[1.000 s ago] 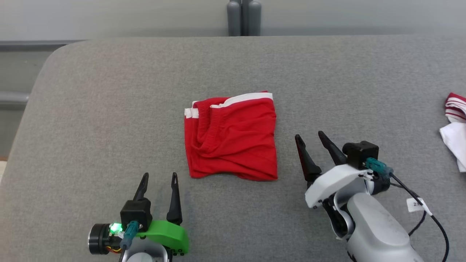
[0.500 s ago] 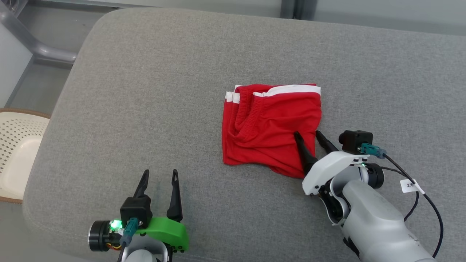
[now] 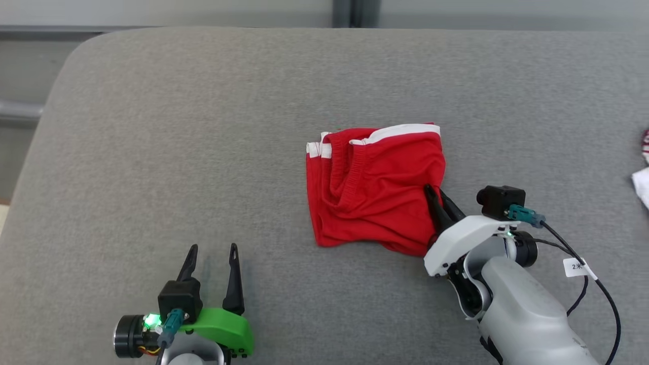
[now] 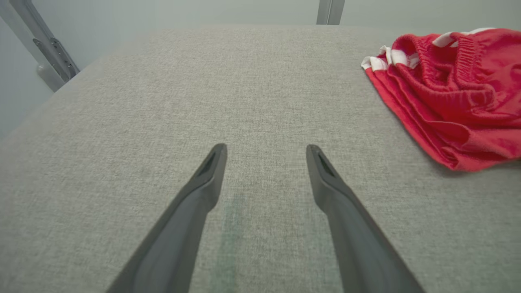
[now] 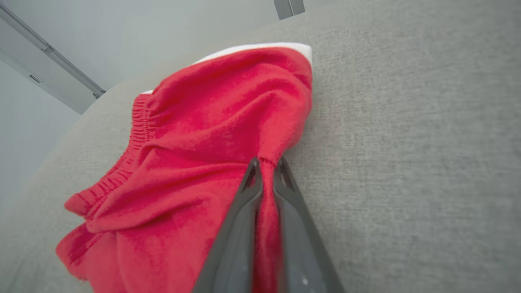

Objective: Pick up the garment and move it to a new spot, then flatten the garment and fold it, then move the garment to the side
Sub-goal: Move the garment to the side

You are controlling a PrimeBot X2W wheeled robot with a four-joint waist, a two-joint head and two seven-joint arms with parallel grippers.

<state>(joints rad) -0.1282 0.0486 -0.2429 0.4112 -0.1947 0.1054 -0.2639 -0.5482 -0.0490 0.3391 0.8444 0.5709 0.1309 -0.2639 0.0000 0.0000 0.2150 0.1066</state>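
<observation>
Grey padded surface [image 3: 203, 126] carries everything; positions below are given relative to the red shorts.

Left gripper [image 3: 213, 246]: well to the left of the shorts and nearer the robot. Fingers spread wide and holding nothing, with bare padding between them in the left wrist view [image 4: 266, 147]. It does not touch the cloth.

Red shorts [image 3: 372, 187]: lying on the padding as a rough square bundle, several layers thick. The white-trimmed edge is at the far side and the gathered waistband runs down the left half. The near edge is wrinkled, not flat.

Right gripper [image 3: 435, 190]: at the right edge of the shorts, fingers pressed together on a ridge of red fabric. The right wrist view [image 5: 267, 160] shows the fold drawn up between the two fingers, so the pinch is on cloth, not on padding.

White and striped cloth [image 3: 641, 177]: far to the right of the shorts, cut by the frame edge.

Step, as judged: grasp made, carry not yet begun. The bundle looks folded over already, which suggests the final move to the side, though the opening pick-up cannot be ruled out.

Next move calls for a lift high enough to clear the padding. One pinch at one edge may let the layers drop open.
</observation>
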